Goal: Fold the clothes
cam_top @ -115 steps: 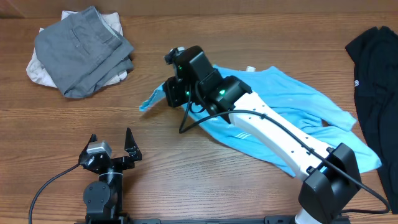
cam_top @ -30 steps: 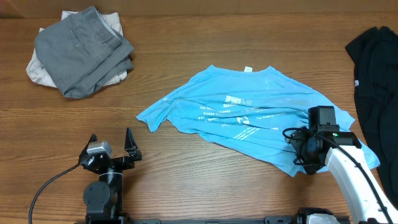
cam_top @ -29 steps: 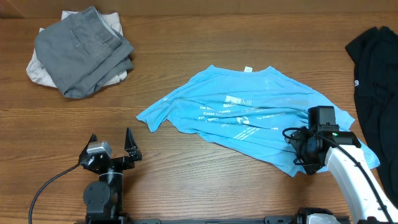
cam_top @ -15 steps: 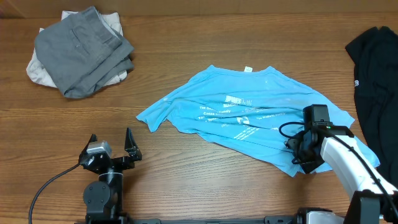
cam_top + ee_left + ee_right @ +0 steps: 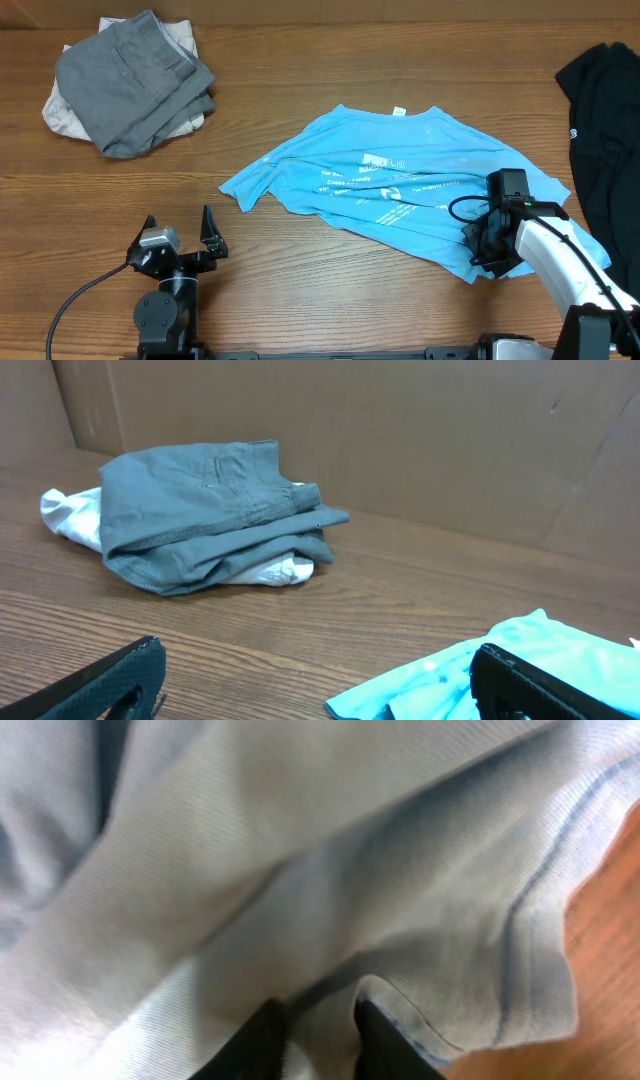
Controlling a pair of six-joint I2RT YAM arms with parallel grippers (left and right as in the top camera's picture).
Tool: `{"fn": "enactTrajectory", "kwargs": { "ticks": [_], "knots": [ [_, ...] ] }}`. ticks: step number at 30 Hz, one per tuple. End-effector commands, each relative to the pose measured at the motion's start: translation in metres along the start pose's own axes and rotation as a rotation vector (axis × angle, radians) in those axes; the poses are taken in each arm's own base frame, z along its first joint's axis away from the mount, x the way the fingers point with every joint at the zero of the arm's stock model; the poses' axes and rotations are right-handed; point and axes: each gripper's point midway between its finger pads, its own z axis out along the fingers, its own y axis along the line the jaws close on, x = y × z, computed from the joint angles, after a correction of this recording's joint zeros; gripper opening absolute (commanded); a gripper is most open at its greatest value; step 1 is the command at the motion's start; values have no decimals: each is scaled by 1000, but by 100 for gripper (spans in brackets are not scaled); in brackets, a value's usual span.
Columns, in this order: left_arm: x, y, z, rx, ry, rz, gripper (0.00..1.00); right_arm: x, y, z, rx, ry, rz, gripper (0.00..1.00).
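The light blue T-shirt lies spread, print up, right of the table's middle. My right gripper presses down on its lower right hem. In the right wrist view the two black fingers stand close together with a ridge of the blue cloth pinched between them, next to the stitched hem and bare wood. My left gripper rests near the front left edge, jaws wide open and nothing between them. In the left wrist view a sleeve tip of the T-shirt lies ahead of the left gripper.
A folded grey garment lies on an off-white one at the back left, also in the left wrist view as a grey pile. A black garment lies along the right edge. A brown wall stands behind the table.
The right gripper has moved far right and toward the front, down onto the shirt's lower right hem, and its jaws have closed on a fold of cloth. The left arm has not moved.
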Motion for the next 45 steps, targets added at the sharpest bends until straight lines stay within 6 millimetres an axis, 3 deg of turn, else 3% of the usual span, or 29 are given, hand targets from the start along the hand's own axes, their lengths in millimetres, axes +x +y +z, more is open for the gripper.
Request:
{"fn": "enactTrajectory", "kwargs": {
  "ticks": [1,3,11,14,18,25,30,35,45],
  "knots": [
    [-1,2,0,-7,-9,18,100,-11,9,-14,-25,-31,9,14],
    [-1,2,0,-7,-9,18,100,-12,10,-22,-33,-36,10,4],
    [-1,2,0,-7,-9,18,100,-8,1,-54,-92,-76,14,4],
    [-1,2,0,-7,-9,18,100,-8,-1,-78,-157,-119,19,4],
    [-1,2,0,-7,-9,18,100,-9,7,-130,-319,-191,-47,4],
    [-1,2,0,-7,-9,18,100,3,26,-245,-688,-306,-168,4],
    [-1,2,0,-7,-9,18,100,9,27,-296,-806,-354,-215,5],
    [-1,2,0,-7,-9,18,100,7,24,-294,-778,-356,-210,6],
    [-1,2,0,-7,-9,18,100,-21,14,-249,-496,-348,-148,8]
  ]
}}
